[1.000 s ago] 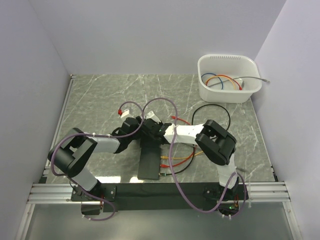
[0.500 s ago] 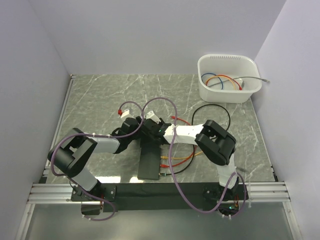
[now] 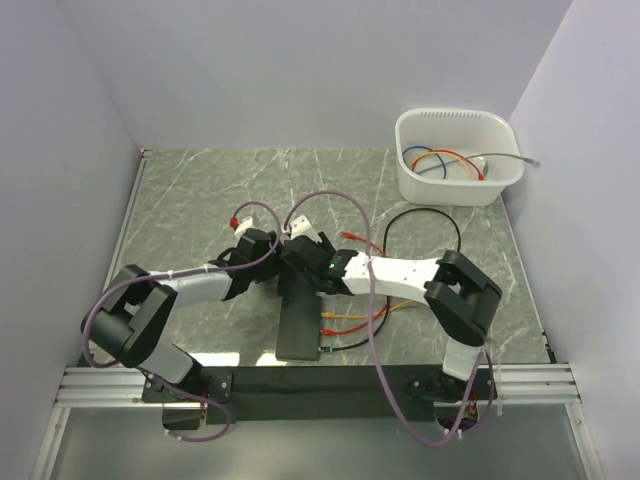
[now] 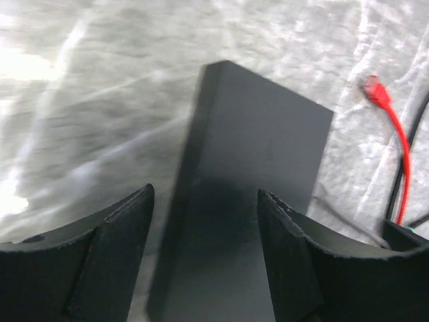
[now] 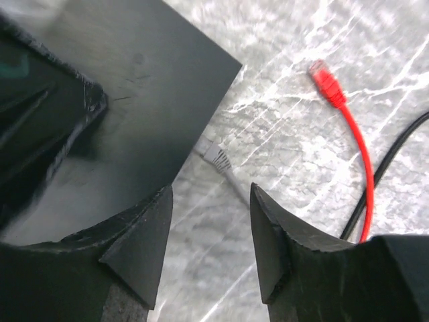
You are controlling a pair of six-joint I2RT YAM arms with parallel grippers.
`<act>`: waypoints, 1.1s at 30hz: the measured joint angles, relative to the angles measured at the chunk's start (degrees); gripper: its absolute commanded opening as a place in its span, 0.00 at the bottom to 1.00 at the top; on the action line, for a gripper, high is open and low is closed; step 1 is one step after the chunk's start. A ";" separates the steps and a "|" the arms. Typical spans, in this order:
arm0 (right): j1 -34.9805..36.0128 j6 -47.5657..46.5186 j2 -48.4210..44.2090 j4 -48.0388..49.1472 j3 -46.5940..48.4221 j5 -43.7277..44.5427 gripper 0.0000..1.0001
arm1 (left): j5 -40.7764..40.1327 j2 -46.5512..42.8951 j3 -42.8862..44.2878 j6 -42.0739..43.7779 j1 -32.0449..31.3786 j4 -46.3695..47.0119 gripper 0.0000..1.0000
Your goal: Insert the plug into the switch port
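Note:
The switch (image 3: pixel 298 325) is a flat black box lying lengthwise between my two arms. My left gripper (image 3: pixel 274 262) hovers over its far end, and in the left wrist view its jaws (image 4: pixel 204 194) stand open above the dark top face (image 4: pixel 258 161), holding nothing. My right gripper (image 3: pixel 308 258) is just right of the switch (image 5: pixel 147 87); its jaws (image 5: pixel 211 191) are open and empty over bare table. Just ahead of them a white plug (image 5: pixel 218 159) on a grey cable lies with its tip against the switch's side edge. Whether it sits in a port I cannot tell.
A loose red plug (image 5: pixel 326 79) on a red cable lies right of the switch, also visible as the red plug (image 3: pixel 348 236) from above. Orange, yellow and black cables (image 3: pixel 350 318) run into the switch's right side. A white bin (image 3: pixel 458 185) of cables stands back right.
The right jaws have opened and let go of the white plug. Both arms have shifted slightly, the left elbow swinging outward to the left and the right elbow to the right.

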 measured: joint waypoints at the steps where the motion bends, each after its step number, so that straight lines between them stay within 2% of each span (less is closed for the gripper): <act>1: 0.22 0.22 -1.36 0.04 -0.33 0.09 0.59 | 0.22 -0.57 0.07 0.11 0.57 -1.09 0.73; 7: 0.72 1.60 -8.33 -0.70 -1.40 1.77 0.61 | 0.42 -3.34 2.10 2.36 4.26 -10.78 0.77; 11: 0.72 3.34 -13.88 -1.29 -3.78 2.14 0.67 | 0.39 -8.20 2.12 4.83 5.07 -16.96 0.86; 16: 1.22 6.14 -28.79 -3.96 -11.82 0.17 0.70 | 0.26 -24.26 0.70 6.88 4.07 -20.94 0.88; 20: 3.28 10.23 -41.79 -7.72 -14.82 -3.45 0.71 | -1.18 -36.63 -1.57 7.72 3.39 -24.09 0.91; 26: 6.60 18.27 -57.42 -12.90 -17.27 -12.96 0.71 | -8.09 -52.26 -5.90 7.58 0.42 -29.97 0.90; 29: 7.54 22.01 -61.99 -16.41 -18.14 -17.25 0.71 | -13.31 -55.47 -6.05 6.88 0.13 -31.23 0.90; 33: 8.70 26.43 -67.19 -21.66 -18.27 -20.55 0.71 | -22.64 -55.17 -5.88 4.85 0.13 -33.77 0.89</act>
